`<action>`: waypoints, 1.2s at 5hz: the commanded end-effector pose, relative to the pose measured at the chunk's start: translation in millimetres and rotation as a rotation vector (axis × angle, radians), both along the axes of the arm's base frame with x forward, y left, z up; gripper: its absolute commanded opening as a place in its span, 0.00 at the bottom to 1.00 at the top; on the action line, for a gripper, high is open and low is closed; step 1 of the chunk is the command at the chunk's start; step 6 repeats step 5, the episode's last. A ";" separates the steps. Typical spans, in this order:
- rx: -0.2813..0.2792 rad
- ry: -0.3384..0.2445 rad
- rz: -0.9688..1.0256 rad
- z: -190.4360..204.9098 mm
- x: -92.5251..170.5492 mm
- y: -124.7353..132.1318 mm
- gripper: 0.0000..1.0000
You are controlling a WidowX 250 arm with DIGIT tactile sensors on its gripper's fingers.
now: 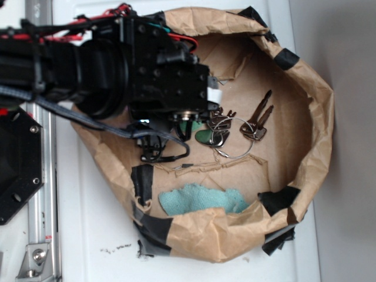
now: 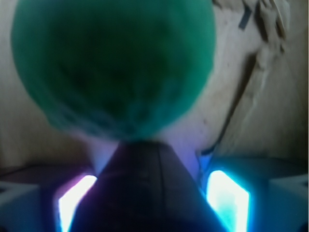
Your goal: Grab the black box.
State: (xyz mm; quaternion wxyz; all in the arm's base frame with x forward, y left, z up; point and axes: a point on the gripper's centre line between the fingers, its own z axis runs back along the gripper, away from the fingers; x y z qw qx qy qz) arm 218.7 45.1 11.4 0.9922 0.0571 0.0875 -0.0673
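The robot arm (image 1: 88, 64) reached in from the left, over a bowl made of brown paper (image 1: 305, 76) with black tape patches (image 1: 279, 200) on its rim. The bowl sat on a white surface (image 1: 88, 235). The end effector (image 1: 187, 120) pointed down into the bowl, and the arm hid its fingers in the outside view. In the wrist view a dark shape (image 2: 142, 188) filled the space between two glowing blue-white pads (image 2: 227, 198). It could have been the black box, but the picture was too blurry to be sure. I could not tell if the fingers were apart or squeezed on it. A fuzzy green ball (image 2: 113, 67) sat just past it, very close. A bunch of keys on rings (image 1: 238, 126) lay beside the end effector. A teal cloth (image 1: 200, 200) lay near the front wall. A black hexagon plate with screws (image 1: 17, 158) sat at the left edge.
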 end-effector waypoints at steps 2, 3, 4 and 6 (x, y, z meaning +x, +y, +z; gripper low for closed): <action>0.025 -0.298 0.046 126.0 2.9 6.3 0.00; 0.046 -0.328 0.077 167.2 6.5 -0.3 0.00; 0.034 -0.323 0.069 163.9 9.1 -2.3 0.00; 0.002 -0.329 0.041 158.6 18.1 -9.9 0.00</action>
